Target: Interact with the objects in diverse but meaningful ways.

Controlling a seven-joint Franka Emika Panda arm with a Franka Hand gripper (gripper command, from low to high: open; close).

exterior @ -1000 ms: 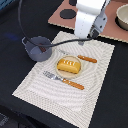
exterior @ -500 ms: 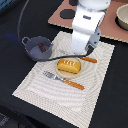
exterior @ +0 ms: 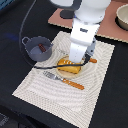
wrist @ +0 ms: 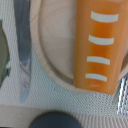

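A yellow-orange bread loaf (exterior: 68,67) with white slashes lies on a tan round plate (exterior: 61,71) in the middle of the striped mat. The wrist view shows the bread loaf (wrist: 97,45) and the plate (wrist: 52,55) very close below the camera. My gripper (exterior: 75,61) hangs low right over the loaf; the arm hides its fingers, and only a dark blur (wrist: 50,120) shows in the wrist view. An orange-handled fork (exterior: 64,80) lies in front of the plate. A grey-blue pot (exterior: 39,48) holding a brown sausage (exterior: 42,48) stands at the exterior view's left.
A second orange-handled piece of cutlery (exterior: 92,60) pokes out beside the arm; a grey blade (wrist: 22,50) lies next to the plate. A black cable (exterior: 25,27) loops near the pot. A beige bowl (exterior: 122,16) sits on a brown board (exterior: 107,27) behind.
The arm has come down and shifted slightly toward the plate, so the gripper now sits just above the bread loaf. The objects have not moved.
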